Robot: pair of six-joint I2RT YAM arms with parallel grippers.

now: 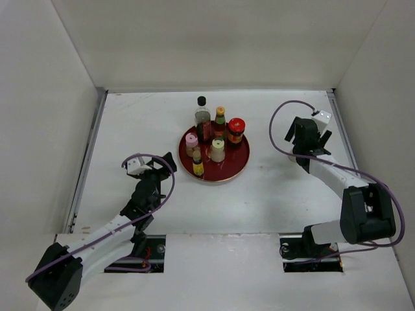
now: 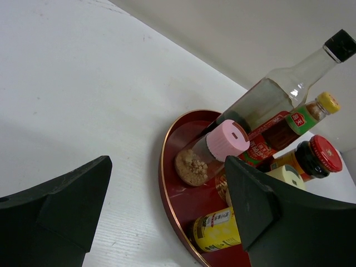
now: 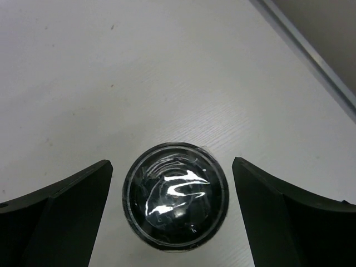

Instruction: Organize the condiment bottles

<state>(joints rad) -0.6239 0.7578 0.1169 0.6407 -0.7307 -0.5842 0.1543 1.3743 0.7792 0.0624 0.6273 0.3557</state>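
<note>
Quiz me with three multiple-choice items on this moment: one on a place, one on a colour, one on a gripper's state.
1. Where is the black-lidded jar?
A) lying on its side by the far wall
B) upright on the table between the right gripper's fingers
C) stacked on another bottle's cap

2. What colour is the tallest bottle's cap?
A) pink
B) yellow
C) black

3. How is the left gripper?
A) open, holding nothing
B) shut on a bottle
C) shut on a cable

1 B: the right wrist view shows it on the table, with a gap at each finger.
2 C: the clear bottle on the tray has a black cap.
3 A: its fingers stand wide apart, gripping nothing.
</note>
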